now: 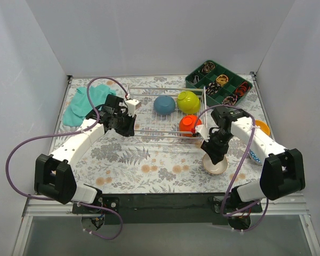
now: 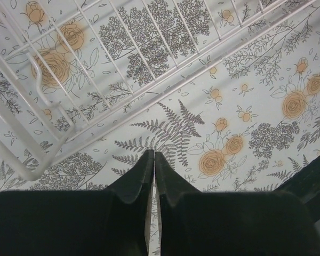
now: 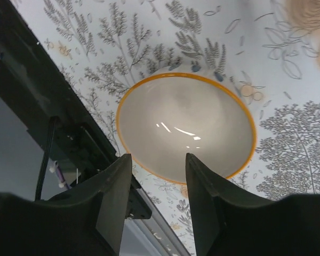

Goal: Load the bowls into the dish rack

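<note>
The silver wire dish rack (image 1: 149, 127) stands mid-table and holds a blue bowl (image 1: 164, 105), a yellow-green bowl (image 1: 189, 101) and an orange-red bowl (image 1: 188, 125). A white bowl with an orange rim (image 1: 216, 166) sits upright on the tablecloth in front of the rack's right end; it also shows in the right wrist view (image 3: 186, 125). My right gripper (image 1: 214, 156) (image 3: 157, 162) is open just above its near rim, holding nothing. My left gripper (image 1: 126, 129) (image 2: 153, 156) is shut and empty, above the cloth beside the rack's left corner (image 2: 37, 165).
An orange bowl (image 1: 262, 127) and a blue-and-white item (image 1: 254, 156) lie by the right arm. A dark green compartment tray (image 1: 218, 85) sits at the back right. A teal cloth (image 1: 82, 104) lies at the back left. The table's front edge (image 3: 53, 122) is close.
</note>
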Robot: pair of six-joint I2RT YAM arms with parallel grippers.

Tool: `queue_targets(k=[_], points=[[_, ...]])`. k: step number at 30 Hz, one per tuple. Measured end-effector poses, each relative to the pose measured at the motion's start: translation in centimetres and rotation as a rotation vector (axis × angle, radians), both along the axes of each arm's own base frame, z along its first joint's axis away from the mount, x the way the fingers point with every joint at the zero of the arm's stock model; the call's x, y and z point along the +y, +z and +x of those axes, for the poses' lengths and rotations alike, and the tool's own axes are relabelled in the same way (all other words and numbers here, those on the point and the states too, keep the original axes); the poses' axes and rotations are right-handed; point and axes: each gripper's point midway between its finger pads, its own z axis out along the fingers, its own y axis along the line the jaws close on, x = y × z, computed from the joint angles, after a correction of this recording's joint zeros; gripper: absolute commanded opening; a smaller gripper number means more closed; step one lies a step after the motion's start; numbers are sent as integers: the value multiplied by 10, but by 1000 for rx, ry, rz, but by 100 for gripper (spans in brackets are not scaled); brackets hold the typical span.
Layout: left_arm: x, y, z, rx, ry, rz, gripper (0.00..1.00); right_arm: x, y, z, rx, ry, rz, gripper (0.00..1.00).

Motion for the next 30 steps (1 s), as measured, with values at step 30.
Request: queue_targets(k=[30], points=[[2, 0, 8, -22, 15, 17, 41, 34, -33, -43, 38, 107, -112, 52]])
